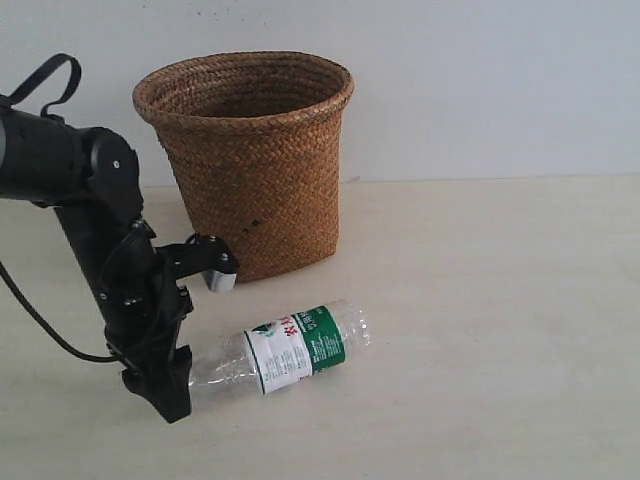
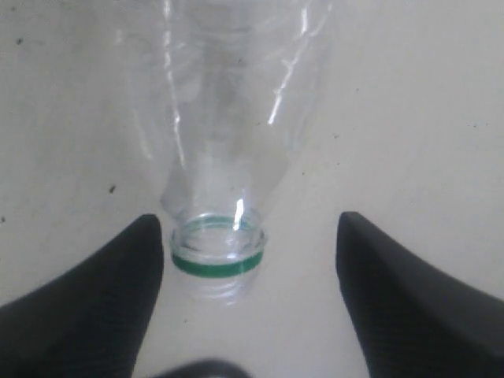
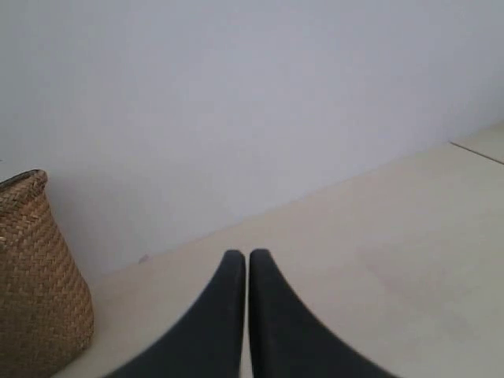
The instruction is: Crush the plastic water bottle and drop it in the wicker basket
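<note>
Wicker basket (image 1: 262, 190) stands at 12 o'clock on the table (image 1: 490, 310), the seemingly uncrushed plastic water bottle (image 1: 295, 350) lies at its 5 o'clock, and the released left fingers (image 2: 126, 272) straddle the neck, so the grasp likely needs closing there, while the right fingers (image 3: 228, 303) stay-free, clenched on nothing.

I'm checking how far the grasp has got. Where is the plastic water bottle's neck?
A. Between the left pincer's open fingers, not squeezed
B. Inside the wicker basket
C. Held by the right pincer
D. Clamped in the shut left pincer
A: in the left wrist view the plastic water bottle lies with its green-ringed neck between the spread fingers of the left pincer, with a clear gap on one side.
</note>
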Controlling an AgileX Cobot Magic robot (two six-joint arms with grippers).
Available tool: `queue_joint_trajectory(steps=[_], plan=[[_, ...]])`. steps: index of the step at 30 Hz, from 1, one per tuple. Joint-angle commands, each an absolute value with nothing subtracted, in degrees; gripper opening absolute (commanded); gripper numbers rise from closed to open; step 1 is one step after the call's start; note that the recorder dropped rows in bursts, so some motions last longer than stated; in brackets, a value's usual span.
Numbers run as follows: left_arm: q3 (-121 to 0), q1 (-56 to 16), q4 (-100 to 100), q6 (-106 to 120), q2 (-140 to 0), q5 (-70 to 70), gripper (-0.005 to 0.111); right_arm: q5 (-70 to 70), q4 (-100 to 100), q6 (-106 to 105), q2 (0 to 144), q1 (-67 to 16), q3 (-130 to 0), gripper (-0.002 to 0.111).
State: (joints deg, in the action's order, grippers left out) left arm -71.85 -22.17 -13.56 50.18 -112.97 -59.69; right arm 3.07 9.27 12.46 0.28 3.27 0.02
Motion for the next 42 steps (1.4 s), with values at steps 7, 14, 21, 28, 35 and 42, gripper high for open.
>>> queue_joint_trajectory(steps=[7, 14, 21, 28, 35, 42], plan=[[-72.03, -23.82, -7.92, 48.88, -114.66, -59.64, 0.059, 2.48, 9.36, 12.52, 0.00, 3.48, 0.00, 0.000], [-72.03, -23.82, -9.54, 47.40, -116.72, -55.88, 0.043, 3.45, 9.77, 12.74, 0.00, 3.48, 0.00, 0.000], [-72.03, -23.82, -7.39, 47.55, -116.81, -55.66, 0.004, 3.16, 9.77, 12.74, 0.00, 3.48, 0.00, 0.000], [-72.03, -23.82, -1.48, 49.29, -116.81, -59.69, 0.004, -5.19, 5.71, 12.54, 0.00, 3.48, -7.55, 0.000], [-72.03, -23.82, -1.48, 49.57, -116.81, -59.79, 0.004, 22.30, 6.69, 2.46, 14.36, 3.37, -30.47, 0.000], [-72.03, -23.82, -2.09, 49.57, -116.81, -59.55, 0.004, 45.62, 41.01, -35.19, 37.32, 3.37, -46.58, 0.000]])
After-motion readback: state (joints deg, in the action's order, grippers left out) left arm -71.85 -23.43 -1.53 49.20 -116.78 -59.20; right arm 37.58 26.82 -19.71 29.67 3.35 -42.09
